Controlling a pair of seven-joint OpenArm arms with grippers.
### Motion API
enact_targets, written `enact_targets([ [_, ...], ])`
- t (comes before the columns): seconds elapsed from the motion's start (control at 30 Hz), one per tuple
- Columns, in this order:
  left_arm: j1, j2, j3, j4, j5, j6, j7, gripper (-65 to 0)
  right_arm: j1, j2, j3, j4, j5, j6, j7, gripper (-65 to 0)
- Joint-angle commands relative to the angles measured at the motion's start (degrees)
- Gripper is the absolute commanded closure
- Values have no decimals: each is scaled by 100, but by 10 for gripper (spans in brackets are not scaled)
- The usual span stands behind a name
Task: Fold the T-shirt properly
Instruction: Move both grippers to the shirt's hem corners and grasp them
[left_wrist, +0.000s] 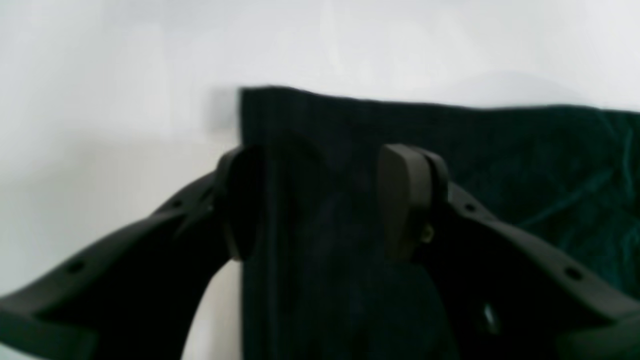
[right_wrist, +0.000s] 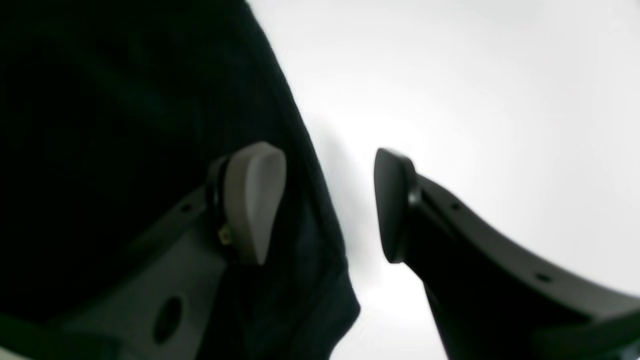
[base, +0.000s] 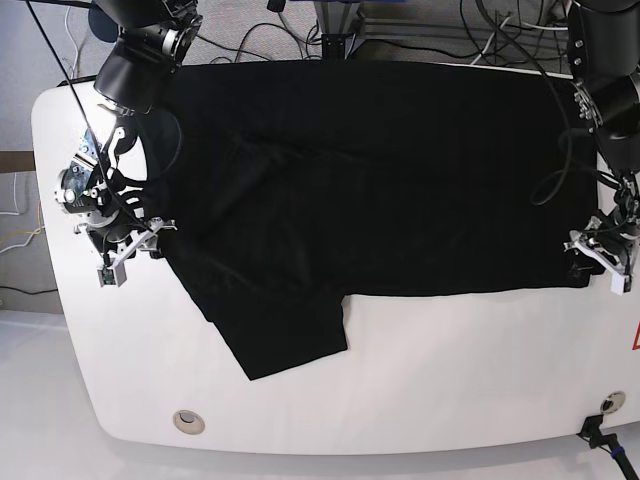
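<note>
Sprawling black T-shirt (base: 370, 170) across white table (base: 450, 370), cables (base: 440, 30) behind.

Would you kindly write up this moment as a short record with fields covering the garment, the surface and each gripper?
garment: black T-shirt, spread across most of the table, one sleeve sticking out toward the near edge
surface: white table
left gripper: jaws apart, straddling a corner edge of the shirt, at the base view's right
right gripper: jaws apart, straddling the shirt's edge, at the base view's left
fold progress: hard to tell from these views; the print is not visible
</note>
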Motion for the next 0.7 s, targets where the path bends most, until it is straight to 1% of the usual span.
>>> enact_targets([
  [0.0,-160,-217,2,89,-95,30,-217,-343,124,57,-7,102,74,37,136,-314],
  [0.03,-151,-261,2,89,-95,56,-217,-343,124,57,-7,102,74,37,136,-314],
  [0.3,42,-261,11,80,-95,38,-209,-343,107,57,-7,120,74,37,127,-314],
  [0.43,174,-191,11,71,-95,30,-191,-343,107,57,-7,129,74,37,127,-314],
  [0.5,192,-94,11,71,-95,30,-191,-343,107,57,-7,129,74,46,127,-314],
  [0.67,201,-59,2,71,-95,30,-200,-343,107,57,-7,137,74,46,118,-314],
])
